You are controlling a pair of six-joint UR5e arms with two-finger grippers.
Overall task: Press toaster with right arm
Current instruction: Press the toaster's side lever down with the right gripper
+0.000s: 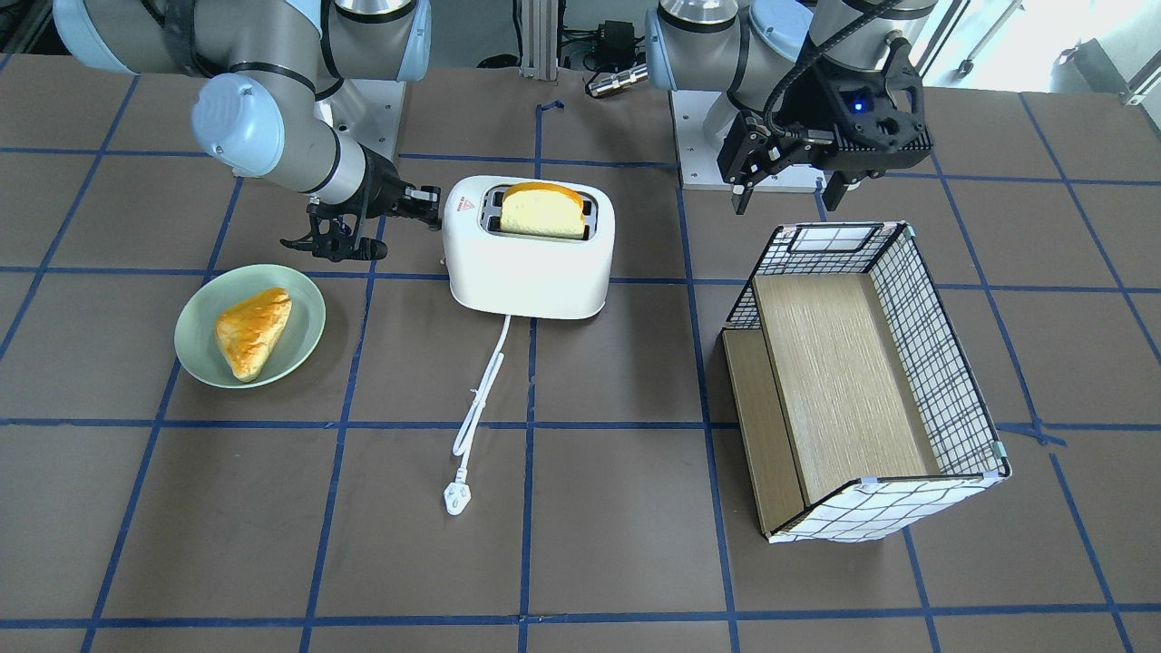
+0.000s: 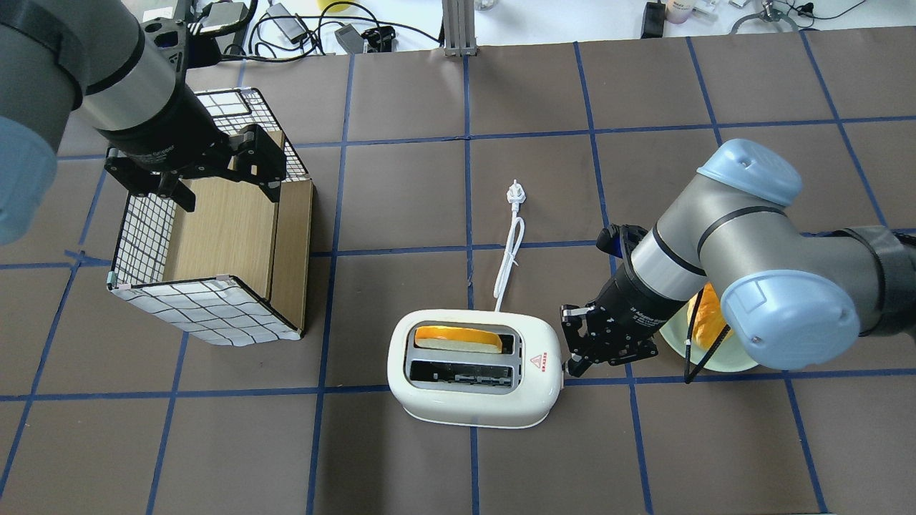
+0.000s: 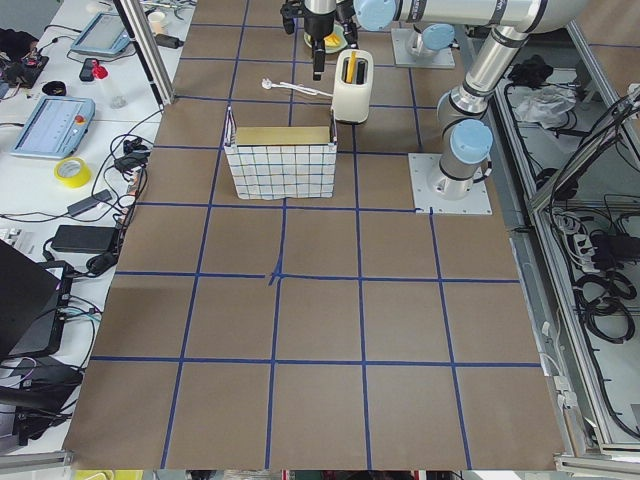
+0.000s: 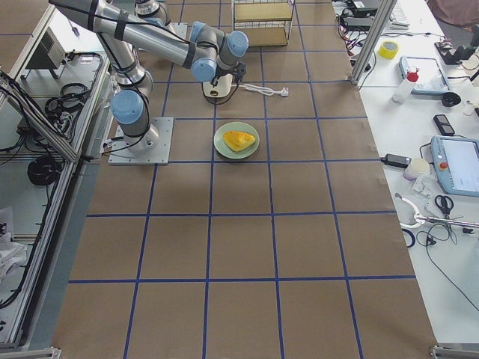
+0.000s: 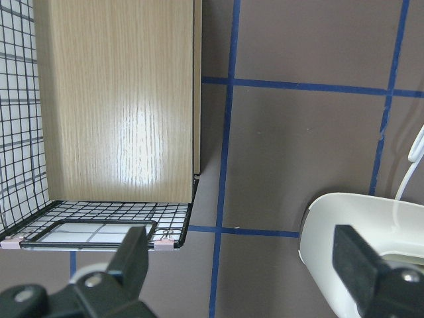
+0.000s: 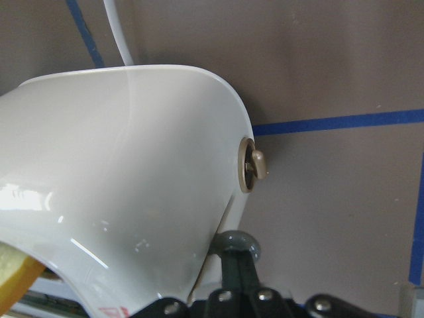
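Note:
The white two-slot toaster [image 1: 531,268] stands mid-table with a bread slice [image 1: 542,210] upright in one slot. It also shows in the overhead view [image 2: 537,390]. My right gripper [image 1: 432,206] is shut, with its tip against the toaster's end. In the overhead view the right gripper [image 2: 571,368] touches the end next to the red triangle mark. In the right wrist view its closed fingertips [image 6: 236,266] sit on the grey lever [image 6: 240,242], below a beige knob [image 6: 256,163]. My left gripper [image 1: 787,192] is open and empty, hovering above the basket's rim.
A green plate [image 1: 195,317] with a pastry [image 1: 254,331] lies beside the right arm. A wire-grid basket [image 1: 934,363] with a wooden insert lies on its side under the left gripper. The toaster's white cord and plug [image 1: 456,497] trail across the table, unplugged.

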